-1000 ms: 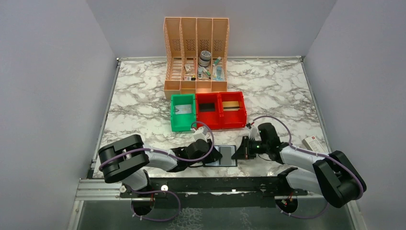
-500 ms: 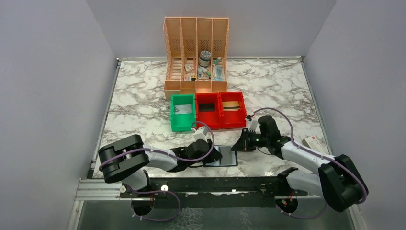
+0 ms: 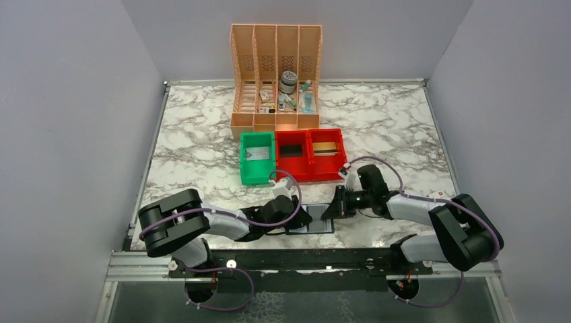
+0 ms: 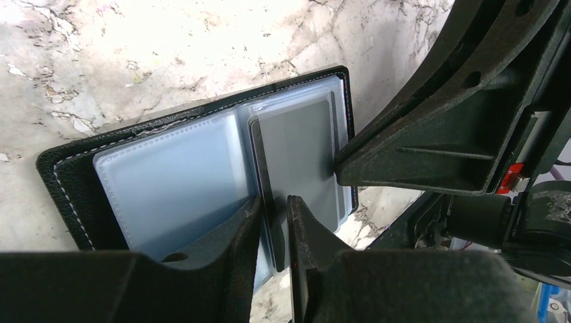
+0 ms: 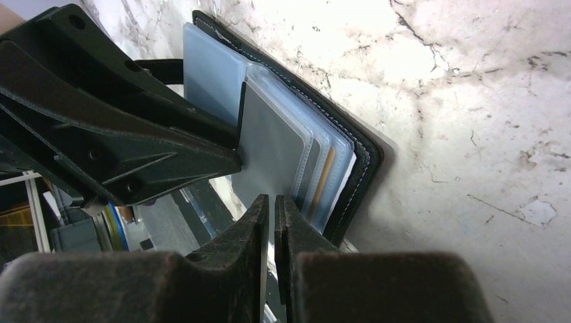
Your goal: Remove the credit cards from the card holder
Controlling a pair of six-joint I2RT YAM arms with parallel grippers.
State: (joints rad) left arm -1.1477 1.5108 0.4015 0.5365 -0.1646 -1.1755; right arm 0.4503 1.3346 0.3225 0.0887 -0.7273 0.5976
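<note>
The black card holder (image 3: 316,223) lies open on the marble near the front edge, pale blue sleeves up (image 4: 175,182). One sleeve leaf lies flat on it with a dark grey credit card (image 4: 299,151) in it. My left gripper (image 4: 273,219) is closing on the lower edge of that leaf from the left. My right gripper (image 5: 271,210) comes from the right and is shut on the grey card's (image 5: 269,145) free edge. A tan card edge (image 5: 324,180) shows in the sleeves behind. The two grippers' fingers nearly touch over the holder (image 5: 367,158).
A green bin (image 3: 257,159) and two red bins (image 3: 311,155) stand just behind the holder. A peach file rack (image 3: 276,74) with small items stands at the back. A small white and red box (image 3: 441,196) lies by the right arm.
My right gripper has moved left and a little back, closing in on the card holder. The left gripper has stayed in place.
</note>
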